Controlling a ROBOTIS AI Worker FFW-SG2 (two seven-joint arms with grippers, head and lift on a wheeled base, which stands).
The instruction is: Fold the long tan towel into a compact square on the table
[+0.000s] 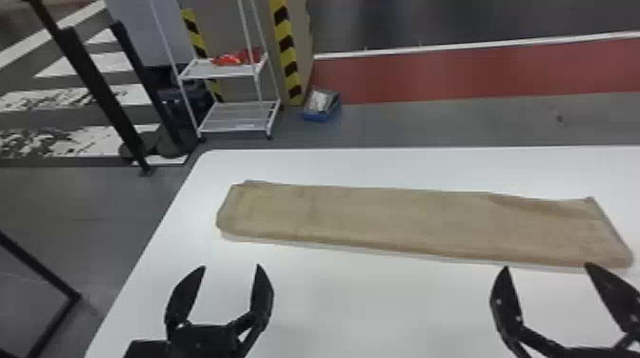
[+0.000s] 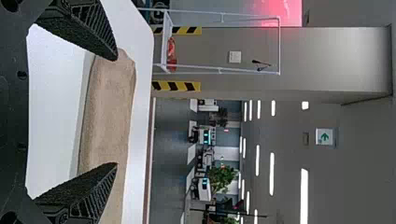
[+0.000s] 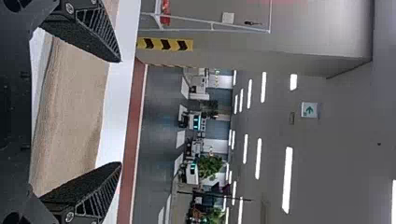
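Note:
The tan towel (image 1: 405, 219) lies flat as a long strip across the white table, its right end wider, with a shallow crease along the far edge there. My left gripper (image 1: 232, 269) stands open on the near side of the towel's left end, apart from it. Near the right end, my right gripper (image 1: 546, 267) is open too, its fingertips well above the table. In the left wrist view the towel (image 2: 107, 116) shows beyond the left gripper (image 2: 116, 112). The right wrist view has the towel (image 3: 74, 107) behind the right gripper (image 3: 121, 112).
The white table (image 1: 381, 304) has its left edge slanting beside my left gripper. Past its far edge stand a white wheeled rack (image 1: 233, 119) and a blue box (image 1: 321, 114) on the floor. Black posts (image 1: 95, 85) rise at the far left.

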